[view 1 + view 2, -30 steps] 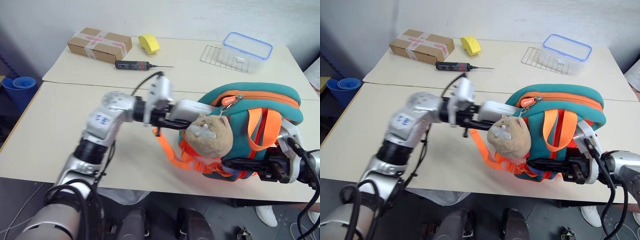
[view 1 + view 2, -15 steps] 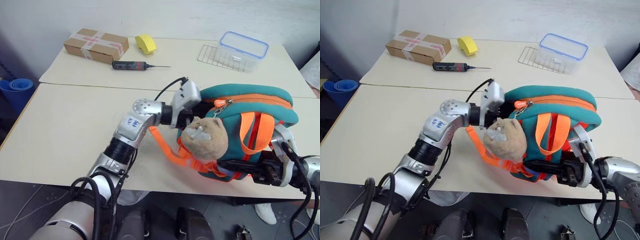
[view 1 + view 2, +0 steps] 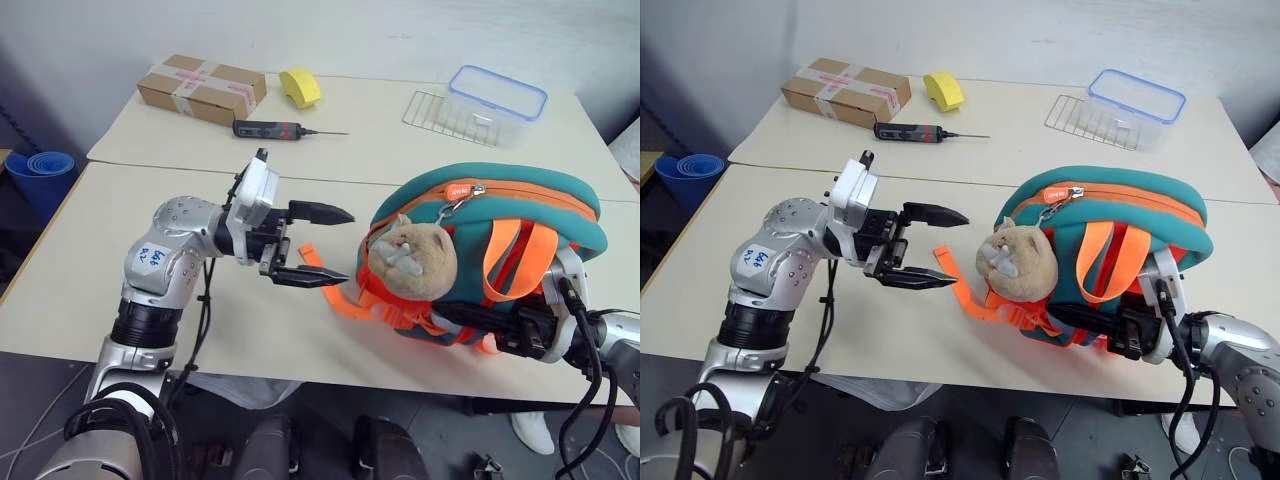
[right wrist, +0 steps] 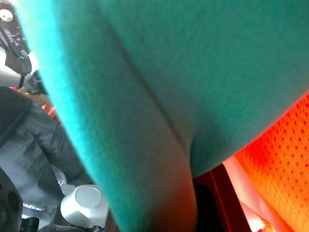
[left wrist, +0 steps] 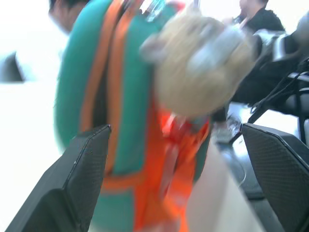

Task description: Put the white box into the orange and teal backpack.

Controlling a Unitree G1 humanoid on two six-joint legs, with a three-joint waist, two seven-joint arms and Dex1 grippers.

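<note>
With the right gripper (image 3: 478,322) clamped on the orange and teal backpack (image 3: 500,250), the left gripper (image 3: 338,243) hung wide open and empty beside it, the zipper seemingly needing closing next.

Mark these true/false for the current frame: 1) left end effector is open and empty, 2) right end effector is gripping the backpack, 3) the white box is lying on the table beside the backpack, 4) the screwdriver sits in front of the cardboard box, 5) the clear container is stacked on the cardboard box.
1) True. The left end effector has its jaws spread, nothing between them, short of the orange and teal backpack.
2) True. The right end effector is shut on the backpack's lower edge.
3) False. No white box lies on the table beside the backpack.
4) True. The screwdriver lies just in front of the cardboard box.
5) False. The clear container stands on the far right of the table, next to a wire rack, apart from the cardboard box.
</note>
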